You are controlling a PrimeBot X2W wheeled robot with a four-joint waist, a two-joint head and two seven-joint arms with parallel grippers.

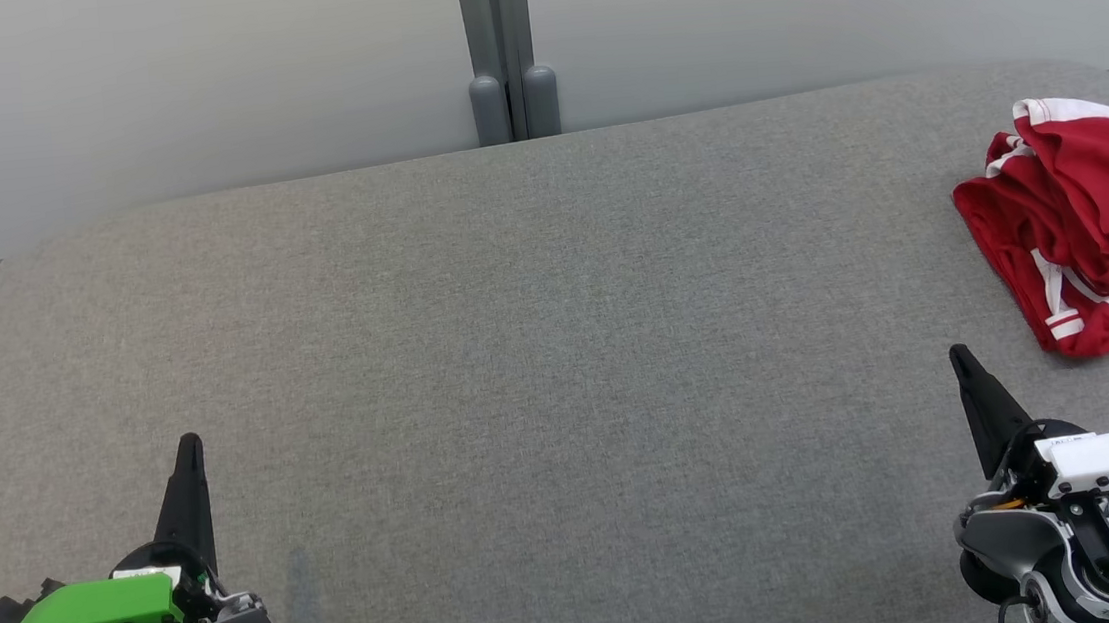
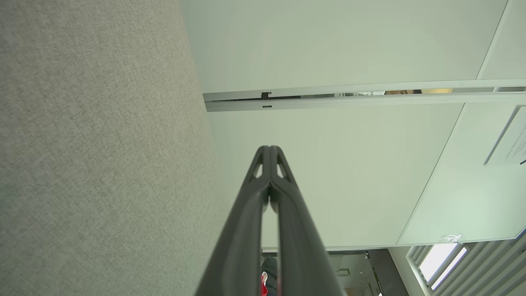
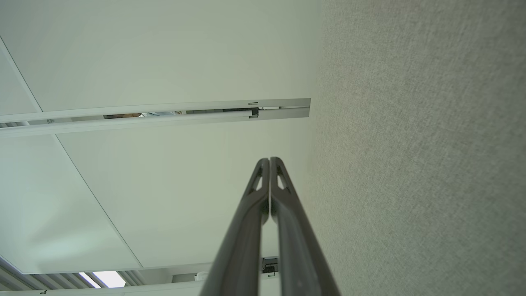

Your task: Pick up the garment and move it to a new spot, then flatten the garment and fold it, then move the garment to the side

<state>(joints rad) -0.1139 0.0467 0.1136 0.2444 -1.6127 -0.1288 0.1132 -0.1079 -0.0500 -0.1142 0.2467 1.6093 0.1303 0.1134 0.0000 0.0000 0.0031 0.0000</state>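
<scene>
One red garment (image 1: 1089,225) lies at the far right edge of the one grey fabric surface (image 1: 558,351), two grippers hang over its near corners, the left gripper (image 1: 190,444) and the right gripper (image 1: 960,356), and two grey posts (image 1: 488,106) stand behind its far edge

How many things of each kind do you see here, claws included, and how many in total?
garment, red with white stripes: 1
claws, both shut: 2 (left claw, right claw)
table, grey cloth top: 1
Total: 4
</scene>
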